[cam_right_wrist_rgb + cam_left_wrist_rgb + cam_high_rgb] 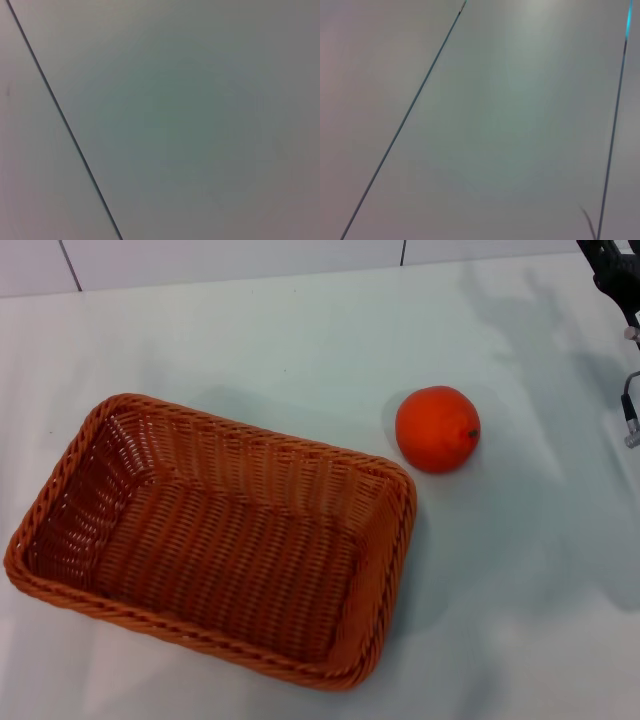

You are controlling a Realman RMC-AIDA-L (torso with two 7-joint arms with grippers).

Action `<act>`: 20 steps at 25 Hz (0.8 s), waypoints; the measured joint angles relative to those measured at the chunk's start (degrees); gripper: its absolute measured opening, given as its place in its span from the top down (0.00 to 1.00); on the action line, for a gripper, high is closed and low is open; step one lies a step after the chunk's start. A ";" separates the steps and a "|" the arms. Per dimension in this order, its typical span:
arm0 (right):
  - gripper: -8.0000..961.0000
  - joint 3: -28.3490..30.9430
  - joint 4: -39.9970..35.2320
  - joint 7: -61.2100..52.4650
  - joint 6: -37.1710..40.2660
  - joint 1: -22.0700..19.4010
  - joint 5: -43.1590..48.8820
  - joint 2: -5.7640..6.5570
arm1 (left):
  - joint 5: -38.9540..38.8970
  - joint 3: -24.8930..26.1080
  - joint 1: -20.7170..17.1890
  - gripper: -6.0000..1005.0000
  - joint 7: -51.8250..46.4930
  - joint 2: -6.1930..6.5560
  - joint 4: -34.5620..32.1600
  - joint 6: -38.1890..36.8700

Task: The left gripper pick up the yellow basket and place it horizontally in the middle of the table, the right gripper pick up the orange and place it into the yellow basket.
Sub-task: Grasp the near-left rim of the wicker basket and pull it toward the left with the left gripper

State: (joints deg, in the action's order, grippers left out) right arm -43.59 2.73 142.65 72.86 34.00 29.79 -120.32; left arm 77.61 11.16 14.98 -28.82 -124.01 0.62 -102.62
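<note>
Two things wait untouched: the yellow basket (215, 540) lies askew and the orange (437, 428) just beside it, so the first lift comes next; neither gripper's jaw state can be told.

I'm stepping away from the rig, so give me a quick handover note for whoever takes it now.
Left gripper: not in any view. Right gripper: only part of the arm shows at the head view's upper right edge; its jaws are out of sight.
The yellow basket sits empty at the table's left, skewed rather than horizontal. The orange rests on the table just off its far right corner.
Done: nothing visible. Left: centre and straighten the basket, then put the orange in it.
</note>
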 joint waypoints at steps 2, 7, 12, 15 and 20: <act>0.03 0.00 -0.03 0.00 0.00 -0.04 0.00 0.00 | 0.00 0.00 0.00 0.34 0.04 0.00 -0.06 0.32; 0.03 -0.06 -0.03 0.00 0.00 -0.04 0.00 0.10 | 0.00 0.00 0.14 0.34 0.06 0.00 0.00 0.64; 0.03 -0.14 -0.09 0.00 -0.26 0.19 0.00 0.18 | 0.37 -0.34 0.47 0.35 -2.77 0.17 -0.50 0.75; 0.03 -0.16 -0.11 0.00 -0.34 0.31 0.00 0.22 | 0.70 -3.38 1.10 0.35 -11.24 0.55 -5.06 0.95; 0.03 -0.26 -0.19 0.00 -0.37 0.40 0.01 0.27 | 0.78 -15.38 1.74 0.35 -30.10 2.87 -18.74 0.36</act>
State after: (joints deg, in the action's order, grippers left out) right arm -43.85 2.54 142.65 72.49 34.41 29.80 -120.05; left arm 78.38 -4.22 16.72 -58.93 -121.14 -18.12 -102.26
